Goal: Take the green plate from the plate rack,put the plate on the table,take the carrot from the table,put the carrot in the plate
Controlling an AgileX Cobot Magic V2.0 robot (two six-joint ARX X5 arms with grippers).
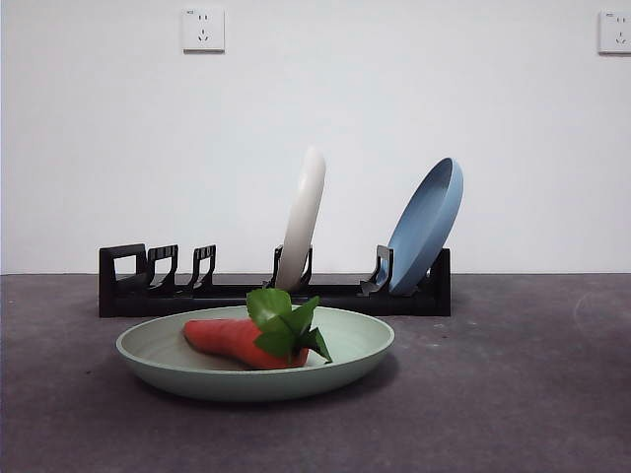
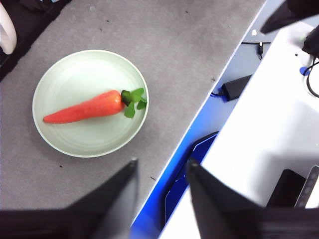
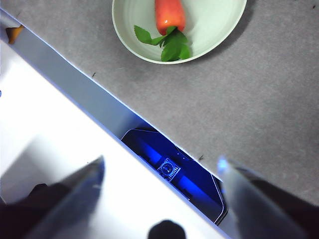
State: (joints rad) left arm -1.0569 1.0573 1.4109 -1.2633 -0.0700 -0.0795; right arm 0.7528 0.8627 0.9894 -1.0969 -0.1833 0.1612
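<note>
The green plate (image 1: 168,360) lies flat on the dark grey table (image 1: 532,394), in front of the black plate rack (image 1: 123,286). Inside it rests the orange-red carrot (image 1: 232,340), its green leaves at its right end. The left wrist view looks down on the green plate (image 2: 75,79) with the carrot (image 2: 84,107) lying across it; my left gripper (image 2: 162,172) hangs open and empty high above the table's edge. From the right wrist the plate (image 3: 219,30) and carrot (image 3: 169,15) show only in part; my right gripper (image 3: 159,167) is open, empty and well clear of them.
A cream-white plate (image 1: 304,212) and a blue plate (image 1: 429,227) stand upright in the rack. The table edge (image 2: 219,74) runs close by the plate, with a white surface (image 2: 269,129), cables and a black device (image 3: 172,172) beyond it.
</note>
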